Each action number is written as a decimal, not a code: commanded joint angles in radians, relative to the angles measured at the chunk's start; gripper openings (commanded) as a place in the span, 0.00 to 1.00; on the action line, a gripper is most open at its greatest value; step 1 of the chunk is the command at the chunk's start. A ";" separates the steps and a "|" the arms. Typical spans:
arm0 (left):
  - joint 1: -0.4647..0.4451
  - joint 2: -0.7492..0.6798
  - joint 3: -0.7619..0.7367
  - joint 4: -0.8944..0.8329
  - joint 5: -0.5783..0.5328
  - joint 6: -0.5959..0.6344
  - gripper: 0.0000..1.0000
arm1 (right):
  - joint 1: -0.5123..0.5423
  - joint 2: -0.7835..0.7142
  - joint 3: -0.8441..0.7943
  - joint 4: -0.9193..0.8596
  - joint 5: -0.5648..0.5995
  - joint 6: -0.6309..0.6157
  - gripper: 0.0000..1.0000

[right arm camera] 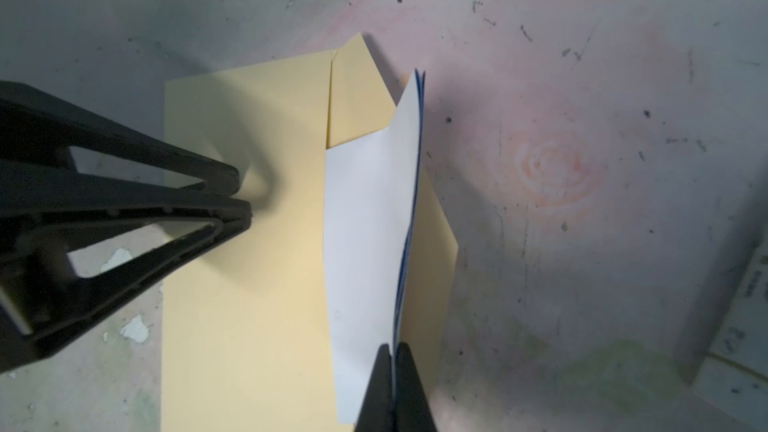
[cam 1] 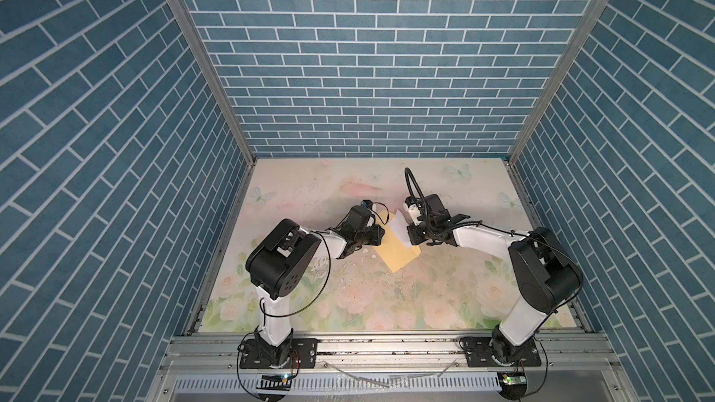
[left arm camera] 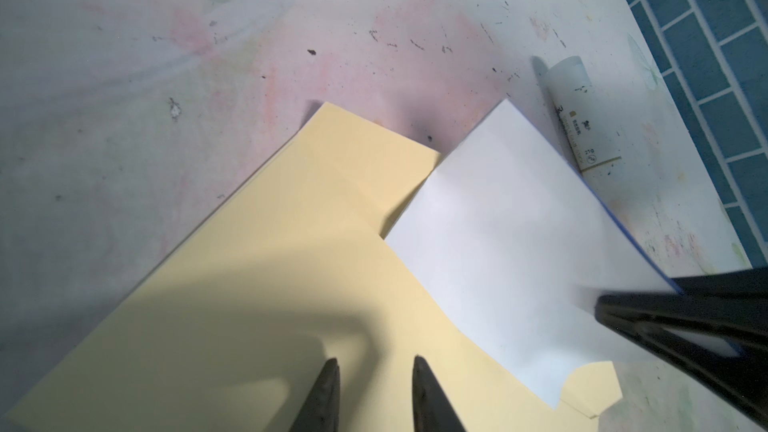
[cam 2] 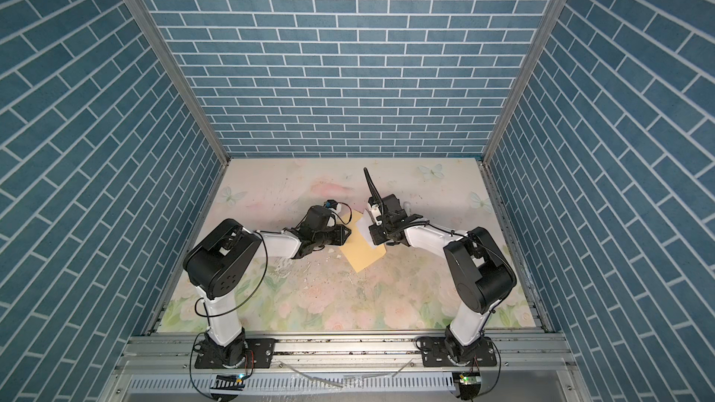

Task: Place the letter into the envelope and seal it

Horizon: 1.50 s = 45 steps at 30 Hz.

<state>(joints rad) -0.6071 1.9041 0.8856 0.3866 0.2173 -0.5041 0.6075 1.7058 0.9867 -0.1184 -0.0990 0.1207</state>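
A: So the envelope is centre-frame in a top view, the letter at its upper edge?
B: Yep. The right gripper clamps the letter; left gripper is narrowly parted over the envelope. Pin it, feed flat, square to the mouth.

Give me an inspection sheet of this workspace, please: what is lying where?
Surface: floral mat, scuffed and dark-specked.
Job's things: yellow envelope flat, flap open; folded white letter held at its open end, not fully in.
Clutter: glue stick lying beside the letter; white flecks.
Grippers: left gripper slightly open, tips over the envelope; right gripper shut on the letter.
Cables: black cables along both arms.
Surroundings: blue brick-pattern walls; metal rail in front.
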 commanded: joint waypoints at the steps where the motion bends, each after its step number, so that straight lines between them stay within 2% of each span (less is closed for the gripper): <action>1: 0.004 0.058 -0.036 -0.097 -0.009 0.003 0.31 | 0.001 -0.023 0.031 0.016 -0.031 -0.052 0.00; 9: 0.006 0.050 -0.042 -0.080 0.005 0.003 0.31 | -0.003 -0.010 0.014 0.059 -0.038 -0.039 0.00; 11: 0.006 0.035 -0.042 -0.074 0.013 0.001 0.33 | -0.007 -0.003 0.004 0.076 -0.044 -0.031 0.00; 17: 0.016 -0.066 -0.048 -0.081 0.017 0.009 0.50 | -0.022 0.018 -0.014 0.121 -0.081 0.000 0.00; 21: 0.046 -0.140 -0.077 -0.097 0.031 0.004 0.53 | -0.035 0.034 -0.023 0.136 -0.095 0.014 0.00; 28: 0.058 -0.255 -0.147 -0.159 -0.005 0.013 0.57 | -0.046 0.057 -0.027 0.164 -0.116 0.025 0.00; 35: 0.058 -0.213 -0.163 -0.114 0.024 -0.018 0.54 | -0.051 0.042 -0.037 0.204 -0.125 0.058 0.00; 40: 0.058 -0.171 -0.149 -0.087 0.034 -0.034 0.47 | -0.050 -0.005 -0.081 0.297 -0.089 0.096 0.00; 45: 0.058 -0.123 -0.126 -0.080 0.036 -0.036 0.39 | -0.051 0.008 -0.110 0.370 -0.056 0.134 0.00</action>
<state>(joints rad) -0.5510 1.7477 0.7460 0.3088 0.2493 -0.5358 0.5598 1.7348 0.9092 0.1730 -0.1875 0.2092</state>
